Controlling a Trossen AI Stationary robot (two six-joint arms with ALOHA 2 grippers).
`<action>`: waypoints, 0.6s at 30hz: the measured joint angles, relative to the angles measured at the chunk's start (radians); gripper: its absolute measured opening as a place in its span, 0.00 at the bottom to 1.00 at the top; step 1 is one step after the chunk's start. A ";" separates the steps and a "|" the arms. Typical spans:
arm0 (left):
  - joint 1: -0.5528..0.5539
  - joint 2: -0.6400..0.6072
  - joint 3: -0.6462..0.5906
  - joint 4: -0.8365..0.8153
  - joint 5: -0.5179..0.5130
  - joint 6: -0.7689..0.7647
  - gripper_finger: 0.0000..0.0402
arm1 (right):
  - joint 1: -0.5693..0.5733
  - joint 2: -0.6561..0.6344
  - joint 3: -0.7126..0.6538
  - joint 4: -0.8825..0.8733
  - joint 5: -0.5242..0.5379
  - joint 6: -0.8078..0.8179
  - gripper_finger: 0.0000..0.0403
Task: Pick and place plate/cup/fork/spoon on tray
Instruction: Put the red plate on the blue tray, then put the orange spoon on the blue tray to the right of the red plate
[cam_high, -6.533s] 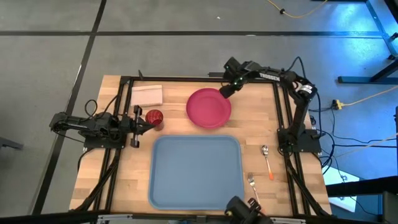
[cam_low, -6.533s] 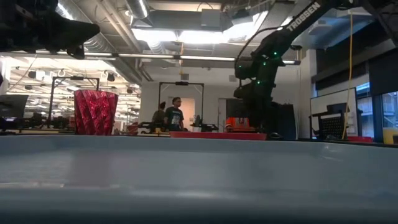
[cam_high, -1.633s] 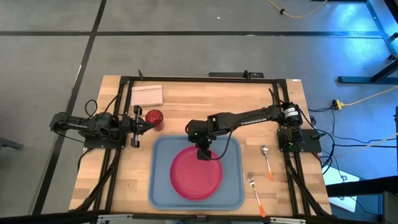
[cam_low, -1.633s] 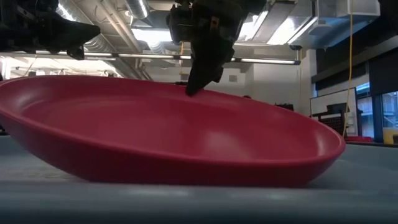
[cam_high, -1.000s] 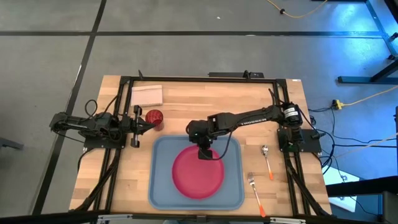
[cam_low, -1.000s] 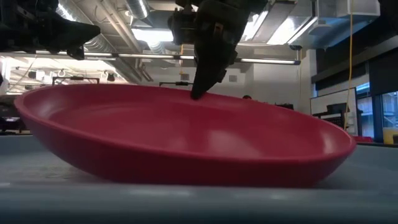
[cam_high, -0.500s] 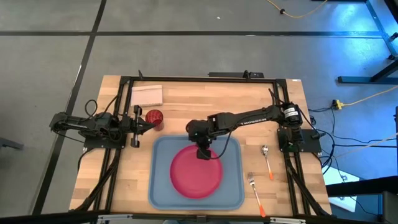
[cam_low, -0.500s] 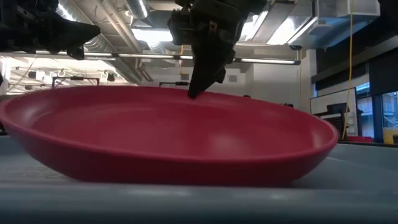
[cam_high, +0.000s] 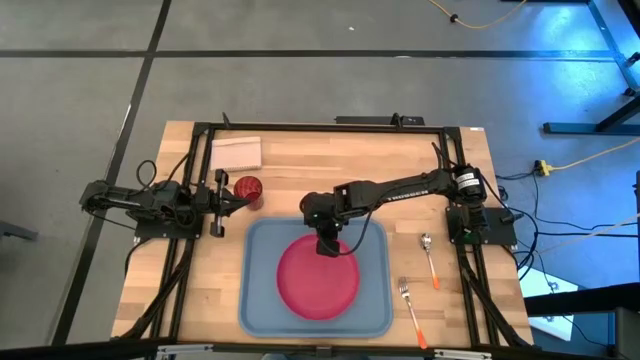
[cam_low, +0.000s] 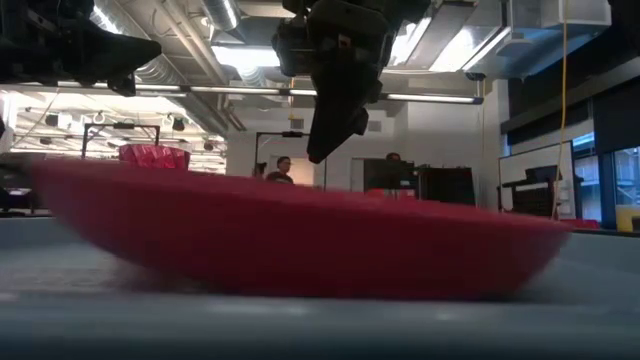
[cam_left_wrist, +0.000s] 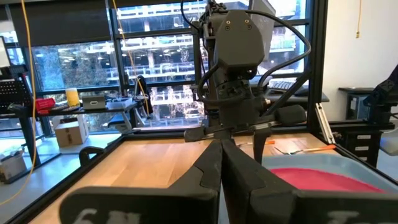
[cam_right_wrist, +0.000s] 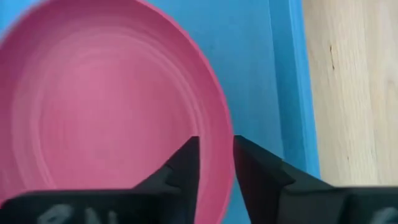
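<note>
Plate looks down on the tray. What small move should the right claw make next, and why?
Probably lift straight up and clear. The plate lies inside the tray, and the right claw is open above the plate's rim, no longer gripping. The cup, spoon and fork remain on the table.

Pink-red plate (cam_high: 317, 278), blue-grey tray (cam_high: 261, 290)

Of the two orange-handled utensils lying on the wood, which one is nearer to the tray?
The fork, the one with tines, lies just beside the tray's right rim. The spoon, with its rounded bowl, lies farther out towards the table's right edge.
</note>
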 joint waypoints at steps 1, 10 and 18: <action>0.000 0.000 0.000 0.000 0.000 0.000 0.00 | 0.000 0.000 -0.001 0.003 0.000 -0.001 0.28; 0.000 0.000 0.000 0.000 0.000 0.000 0.00 | -0.001 0.000 -0.044 -0.033 0.000 -0.007 0.30; 0.000 0.000 0.000 0.000 0.000 0.000 0.00 | -0.001 0.000 -0.044 -0.063 0.045 -0.008 0.30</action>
